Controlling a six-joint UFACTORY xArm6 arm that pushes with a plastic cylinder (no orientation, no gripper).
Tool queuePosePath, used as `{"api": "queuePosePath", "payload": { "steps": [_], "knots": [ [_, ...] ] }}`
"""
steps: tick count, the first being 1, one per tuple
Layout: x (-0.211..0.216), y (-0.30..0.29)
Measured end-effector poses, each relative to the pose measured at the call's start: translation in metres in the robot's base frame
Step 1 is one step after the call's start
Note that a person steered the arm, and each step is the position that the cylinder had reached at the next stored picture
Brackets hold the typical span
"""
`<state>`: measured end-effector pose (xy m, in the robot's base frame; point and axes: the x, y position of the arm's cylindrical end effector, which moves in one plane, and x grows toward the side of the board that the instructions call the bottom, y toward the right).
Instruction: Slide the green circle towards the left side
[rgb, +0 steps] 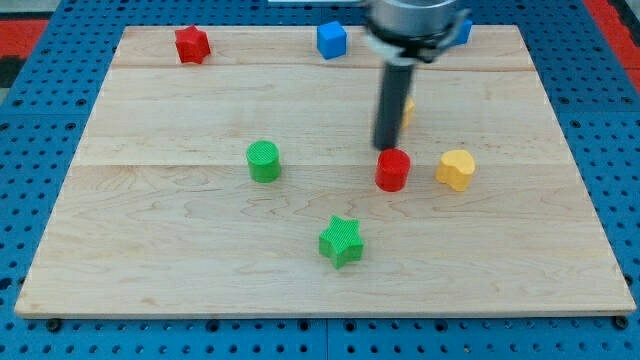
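Observation:
The green circle stands left of the board's middle. My tip is well to its right, just above and touching or nearly touching the red cylinder. The rod rises from there to the arm's dark head at the view's top. The tip is apart from the green circle by a wide gap.
A green star lies below the middle. A yellow heart sits right of the red cylinder. A yellow block is mostly hidden behind the rod. A red star, a blue cube and another blue block line the top edge.

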<state>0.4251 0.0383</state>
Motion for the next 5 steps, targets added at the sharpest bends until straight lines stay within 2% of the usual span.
{"api": "queuePosePath", "payload": {
  "steps": [1, 2, 3, 4, 5],
  "knots": [
    [0.037, -0.052],
    [0.045, -0.122],
    [0.004, -0.149],
    [-0.002, -0.142],
    [0.013, -0.099]
  ]
}}
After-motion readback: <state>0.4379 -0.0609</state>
